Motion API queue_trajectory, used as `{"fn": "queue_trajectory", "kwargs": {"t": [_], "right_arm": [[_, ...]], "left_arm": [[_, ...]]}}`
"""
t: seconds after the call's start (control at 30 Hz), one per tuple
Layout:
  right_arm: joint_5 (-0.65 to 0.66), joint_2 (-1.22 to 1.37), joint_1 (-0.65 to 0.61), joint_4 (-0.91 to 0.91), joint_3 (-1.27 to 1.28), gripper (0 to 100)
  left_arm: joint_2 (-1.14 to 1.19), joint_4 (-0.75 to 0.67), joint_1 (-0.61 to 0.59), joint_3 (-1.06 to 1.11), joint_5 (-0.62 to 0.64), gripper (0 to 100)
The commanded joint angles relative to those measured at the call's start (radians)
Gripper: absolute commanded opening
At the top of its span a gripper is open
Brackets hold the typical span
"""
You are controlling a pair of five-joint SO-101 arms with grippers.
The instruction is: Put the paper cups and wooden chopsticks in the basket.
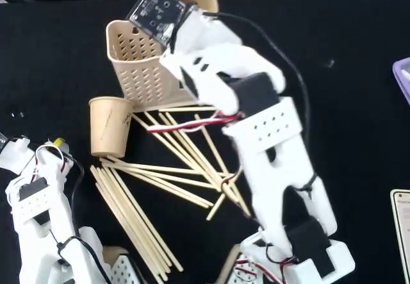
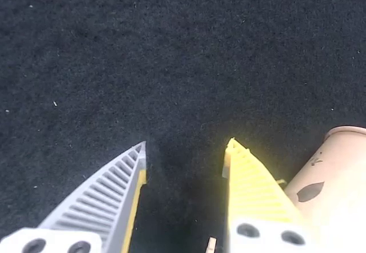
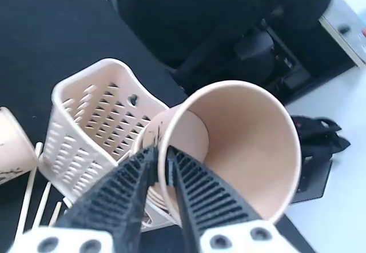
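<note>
Overhead, the black tabletop (image 1: 57, 34) stretches open from the basket (image 1: 138, 66) to the left edge. A broad dark stretch also lies to the right of the right arm (image 1: 269, 143). At the right edge sit a purple object (image 1: 403, 75) and, nearer the front, a white card (image 1: 402, 229).

The basket stands toward the far side, its perforated wall facing the chopsticks (image 1: 173, 165). These lie fanned and crossed over the middle of the tabletop, some running under the right arm and a tighter bundle slanting toward the front edge. A second paper cup (image 1: 110, 127) lies on its side just in front of the basket's near left corner, touching the chopstick ends. The right arm stretches across the chopsticks and over the basket's right side.

The right claw (image 3: 163, 153) is pinched narrow on the rim of a paper cup (image 3: 246, 144), one finger inside the wall and one outside. It holds the cup tilted at the basket's far right corner.

The left claw (image 2: 186, 150) sits partly open, low over bare tabletop and holding nothing, with the lying cup just beside its yellow finger (image 2: 246, 179).
</note>
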Motion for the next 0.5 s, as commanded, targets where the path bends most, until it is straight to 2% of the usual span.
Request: {"fn": "queue_trajectory", "kwargs": {"t": [0.0, 0.47], "right_arm": [[0.0, 0.001, 0.032, 0.0, -0.038, 1.1], [0.0, 0.035, 0.031, 0.003, -0.027, 1.3]], "left_arm": [[-0.021, -0.009, 0.008, -0.027, 0.005, 22], [-0.021, -0.009, 0.005, -0.027, 0.005, 22]]}}
